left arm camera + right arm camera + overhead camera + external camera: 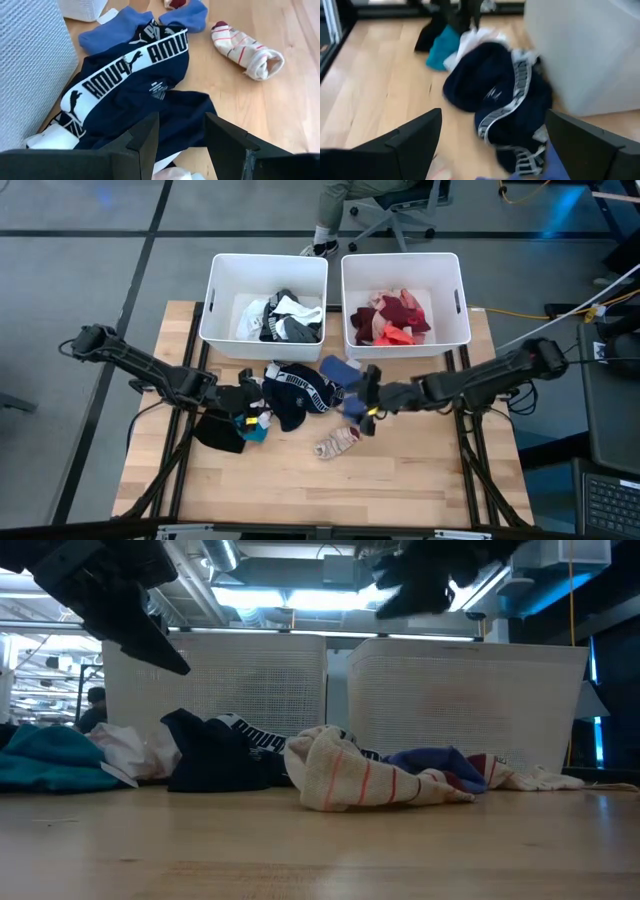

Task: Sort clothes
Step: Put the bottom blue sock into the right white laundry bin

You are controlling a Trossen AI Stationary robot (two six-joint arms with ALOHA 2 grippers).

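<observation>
Both grippers, left gripper (181,137) and right gripper (492,145), gape empty.

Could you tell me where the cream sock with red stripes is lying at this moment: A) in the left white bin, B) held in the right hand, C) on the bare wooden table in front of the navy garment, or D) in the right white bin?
C: the striped sock lies loose on the table, in front of the navy garment, outside both bins, in neither hand.
</observation>
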